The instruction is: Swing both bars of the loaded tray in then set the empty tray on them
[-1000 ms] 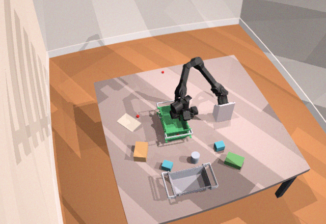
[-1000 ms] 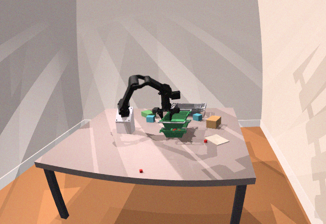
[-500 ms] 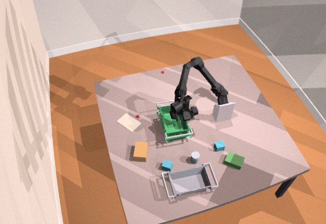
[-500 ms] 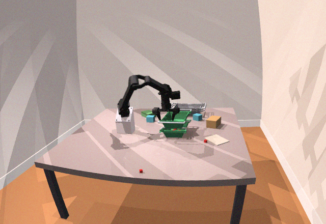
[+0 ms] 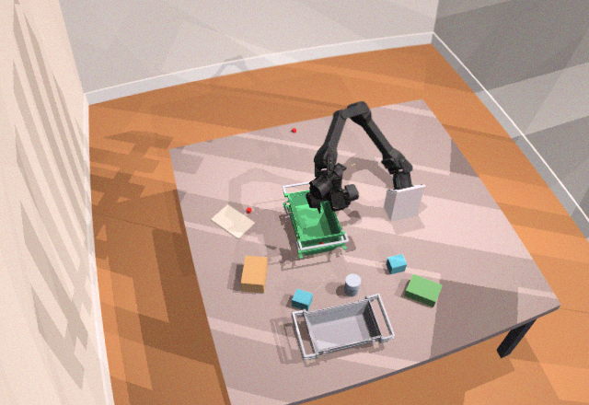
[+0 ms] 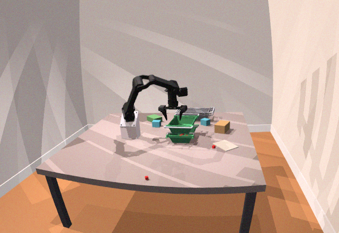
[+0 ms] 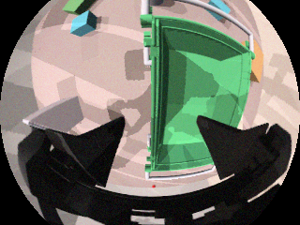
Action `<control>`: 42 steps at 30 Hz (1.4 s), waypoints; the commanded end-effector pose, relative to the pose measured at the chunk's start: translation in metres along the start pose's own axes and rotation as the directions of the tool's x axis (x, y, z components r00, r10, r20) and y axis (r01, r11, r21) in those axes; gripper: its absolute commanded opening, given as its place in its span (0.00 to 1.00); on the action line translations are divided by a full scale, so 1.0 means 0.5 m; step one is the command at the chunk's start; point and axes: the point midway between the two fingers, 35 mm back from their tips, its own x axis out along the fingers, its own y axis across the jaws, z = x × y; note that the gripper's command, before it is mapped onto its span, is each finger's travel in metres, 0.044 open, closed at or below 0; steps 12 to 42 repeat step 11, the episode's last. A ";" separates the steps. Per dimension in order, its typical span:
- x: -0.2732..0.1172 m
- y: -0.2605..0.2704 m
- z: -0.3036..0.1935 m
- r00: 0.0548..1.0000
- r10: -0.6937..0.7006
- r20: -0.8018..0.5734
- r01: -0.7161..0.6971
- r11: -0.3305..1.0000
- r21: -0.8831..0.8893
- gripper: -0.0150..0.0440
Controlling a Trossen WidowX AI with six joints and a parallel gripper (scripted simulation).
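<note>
From the exterior view's side, we see a red cube (image 5: 294, 130) (image 6: 146, 178) (image 7: 154, 186) nearest on the tabletop (image 5: 475, 229) (image 6: 109, 167) (image 7: 70, 61). Beyond it stands the loaded green tray (image 5: 323, 249) (image 6: 180, 139), red blocks (image 5: 321, 243) (image 6: 183, 134) showing inside. The empty green tray (image 5: 316, 217) (image 6: 181, 128) (image 7: 202, 94) sits above it; we cannot tell whether it is fully level. Our gripper (image 5: 329, 209) (image 6: 172, 119) (image 7: 161, 119) has its fingers wide, holding nothing, one over the upper tray, the other outside its side. Farther back lies a grey tray (image 5: 332, 322) (image 6: 201, 110).

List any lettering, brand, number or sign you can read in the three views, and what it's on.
None readable. The green upper tray and orange block show no lettering; any on the gripper is too small to read.
</note>
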 end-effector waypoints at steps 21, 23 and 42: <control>-0.125 0.021 -0.003 1.000 -0.002 0.005 0.002 1.000 0.004 1.00; -0.125 0.021 -0.003 1.000 -0.002 0.005 0.002 1.000 0.004 1.00; -0.125 0.021 -0.003 1.000 -0.002 0.005 0.002 1.000 0.004 1.00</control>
